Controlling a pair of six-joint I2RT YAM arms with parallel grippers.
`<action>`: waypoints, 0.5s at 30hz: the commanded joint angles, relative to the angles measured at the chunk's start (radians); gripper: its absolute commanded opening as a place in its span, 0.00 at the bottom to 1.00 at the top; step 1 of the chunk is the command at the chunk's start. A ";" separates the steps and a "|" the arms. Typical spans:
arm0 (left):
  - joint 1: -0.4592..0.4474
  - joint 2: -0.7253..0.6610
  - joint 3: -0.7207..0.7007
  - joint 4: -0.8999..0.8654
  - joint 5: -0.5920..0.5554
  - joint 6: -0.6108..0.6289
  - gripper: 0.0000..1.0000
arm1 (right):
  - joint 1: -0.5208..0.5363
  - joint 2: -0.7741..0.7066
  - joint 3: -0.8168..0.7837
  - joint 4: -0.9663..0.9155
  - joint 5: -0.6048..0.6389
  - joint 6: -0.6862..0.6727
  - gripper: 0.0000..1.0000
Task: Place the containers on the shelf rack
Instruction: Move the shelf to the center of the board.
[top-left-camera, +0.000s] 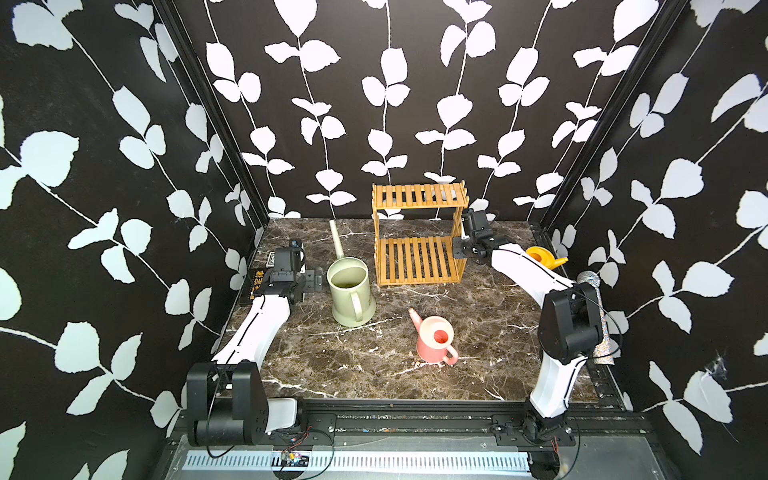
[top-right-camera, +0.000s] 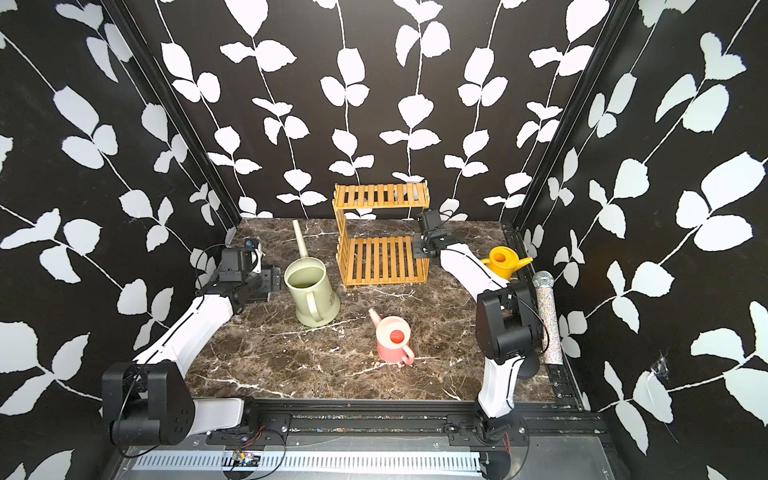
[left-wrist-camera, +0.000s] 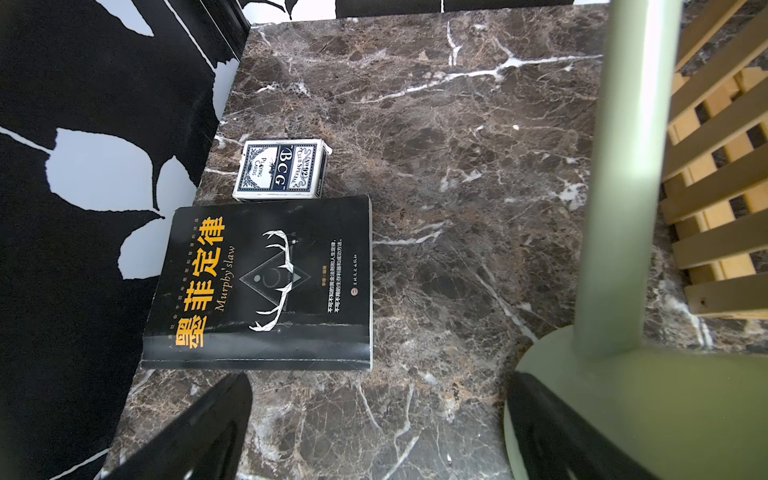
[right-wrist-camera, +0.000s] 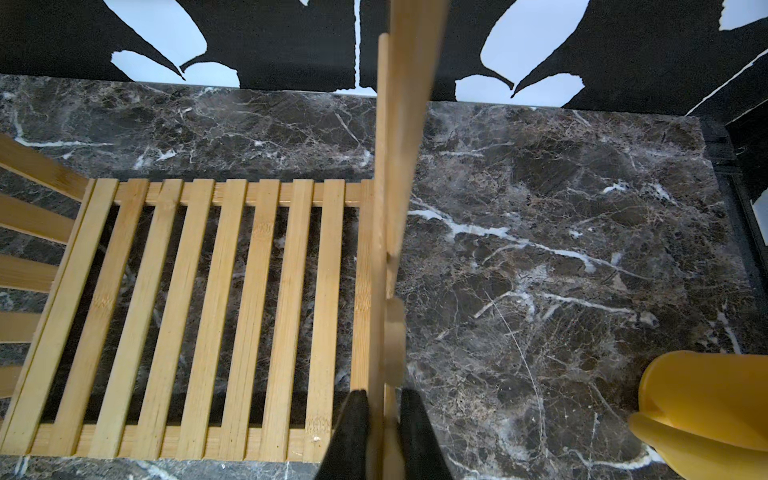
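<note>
**Rack gripped, no can shelved yet.**
Your left gripper (top-left-camera: 312, 282), jaws apart, sits just beside the green can (top-left-camera: 351, 297) on the table (top-left-camera: 374, 374). The shelf rack (top-left-camera: 419, 195) is bare, with the pink can (top-left-camera: 436, 338) in front of it. Your right gripper (right-wrist-camera: 384, 436) is clamped on the rack's side upright, and the yellow can (top-left-camera: 542, 256) is near it. Next, probably, close the left on the green can.

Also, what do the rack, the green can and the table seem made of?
Rack: probably bamboo or light wood, honey-coloured, fine grain and darker node marks on the slats. Green can: likely moulded plastic, smooth, even pale colour, soft sheen. Table: looks like brown marble with white veins, slightly glossy; it may be only a printed surface.
</note>
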 joint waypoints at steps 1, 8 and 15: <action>0.004 -0.036 0.000 -0.002 0.011 -0.002 0.98 | -0.001 -0.017 0.015 0.029 0.017 -0.010 0.12; 0.004 -0.042 -0.005 0.004 0.014 0.009 0.99 | -0.001 -0.053 -0.001 0.011 0.021 0.023 0.33; 0.003 -0.049 -0.028 0.023 0.040 0.038 0.99 | 0.008 -0.178 -0.032 -0.078 0.031 0.092 0.39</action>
